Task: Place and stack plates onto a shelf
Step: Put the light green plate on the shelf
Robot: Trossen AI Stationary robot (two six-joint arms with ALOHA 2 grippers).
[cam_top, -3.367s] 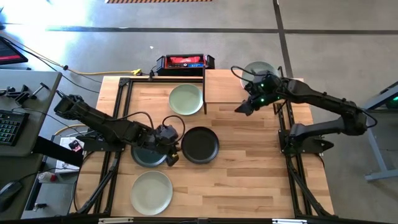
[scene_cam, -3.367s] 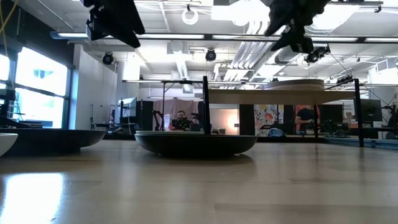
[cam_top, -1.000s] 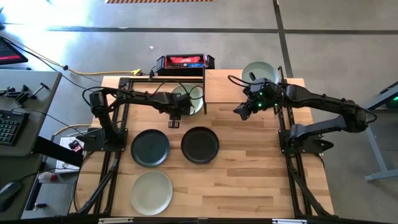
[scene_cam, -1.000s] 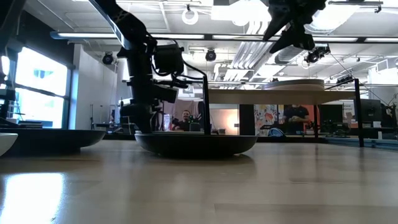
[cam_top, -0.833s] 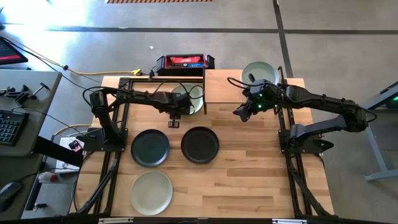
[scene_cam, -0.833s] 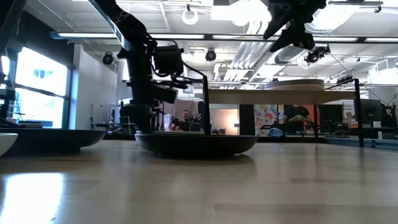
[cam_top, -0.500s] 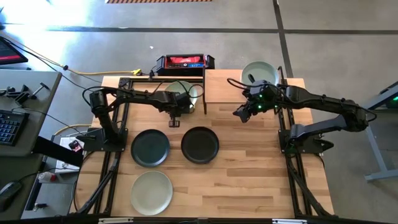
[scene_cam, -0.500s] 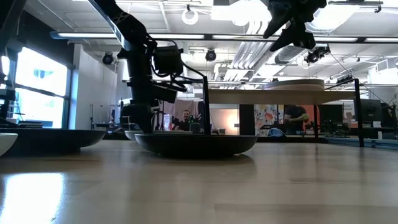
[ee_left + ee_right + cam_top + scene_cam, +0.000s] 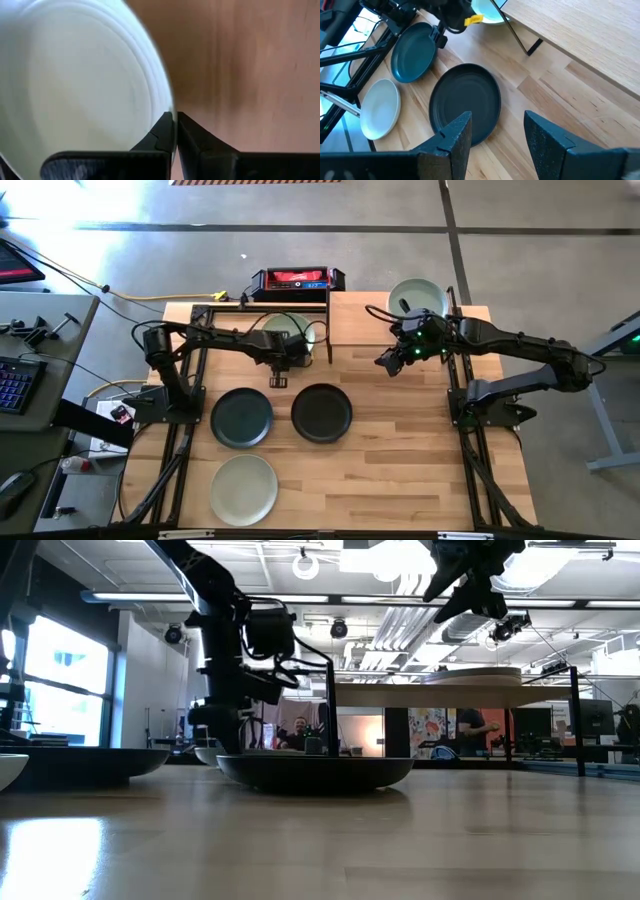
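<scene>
The left gripper (image 9: 292, 352) is reaching to the far side of the desk (image 9: 400, 450), its jaws clenched on the rim of the pale green plate (image 9: 75, 85), which is sitting just beside the shelf (image 9: 362, 318). This looks like the pick-up step: next it probably needs to lift the plate clear of the desk and carry it over the shelf board. The right gripper (image 9: 492, 132) is hovering by the shelf's near edge with its jaws released, holding nothing. Another green plate (image 9: 412, 292) is lying on the shelf; the black plate (image 9: 321, 412), teal plate (image 9: 241, 417) and sage plate (image 9: 243, 488) are waiting on the desk.
</scene>
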